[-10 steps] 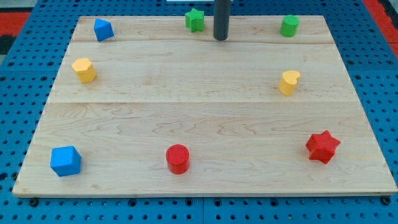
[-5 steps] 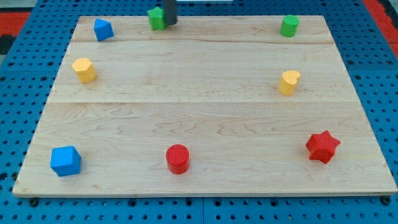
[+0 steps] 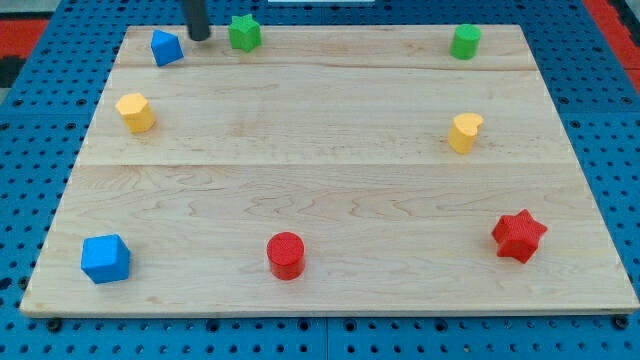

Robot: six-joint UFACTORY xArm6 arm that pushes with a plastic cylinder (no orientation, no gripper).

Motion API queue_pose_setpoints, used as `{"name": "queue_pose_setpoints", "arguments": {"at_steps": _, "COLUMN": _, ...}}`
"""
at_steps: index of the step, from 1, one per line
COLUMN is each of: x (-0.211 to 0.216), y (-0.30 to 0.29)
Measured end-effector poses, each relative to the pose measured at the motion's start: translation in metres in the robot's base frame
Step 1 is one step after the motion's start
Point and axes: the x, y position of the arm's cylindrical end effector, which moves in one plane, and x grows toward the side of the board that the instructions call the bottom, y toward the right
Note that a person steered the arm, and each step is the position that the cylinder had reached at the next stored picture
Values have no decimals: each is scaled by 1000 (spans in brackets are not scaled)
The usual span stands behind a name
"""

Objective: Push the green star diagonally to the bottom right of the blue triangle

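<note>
Standing between blue triangle (image 3: 166, 47) and green star (image 3: 243, 32), my tip (image 3: 199, 37)

No text, label, brand, number or sign is readable anywhere here.

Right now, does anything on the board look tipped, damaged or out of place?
Nothing stands out. All eight blocks sit flat and intact on the wooden board. My tip is at the view's top, between the blue triangle and the green star, touching neither.
</note>
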Motion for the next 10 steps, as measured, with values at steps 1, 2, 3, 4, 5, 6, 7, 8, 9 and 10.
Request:
{"name": "queue_pose_setpoints", "arguments": {"at_steps": 1, "x": -15, "y": 23}}
{"name": "queue_pose_setpoints", "arguments": {"at_steps": 2, "x": -15, "y": 82}}
{"name": "queue_pose_setpoints", "arguments": {"at_steps": 3, "x": 15, "y": 108}}
{"name": "queue_pose_setpoints", "arguments": {"at_steps": 4, "x": 28, "y": 144}}
{"name": "queue_pose_setpoints", "arguments": {"at_steps": 5, "x": -11, "y": 104}}
{"name": "queue_pose_setpoints", "arguments": {"at_steps": 6, "x": -15, "y": 111}}
{"name": "queue_pose_setpoints", "arguments": {"at_steps": 7, "x": -14, "y": 171}}
{"name": "queue_pose_setpoints", "arguments": {"at_steps": 8, "x": 6, "y": 227}}
{"name": "queue_pose_setpoints", "arguments": {"at_steps": 9, "x": 29, "y": 255}}
{"name": "queue_pose_setpoints", "arguments": {"at_steps": 10, "x": 30, "y": 183}}
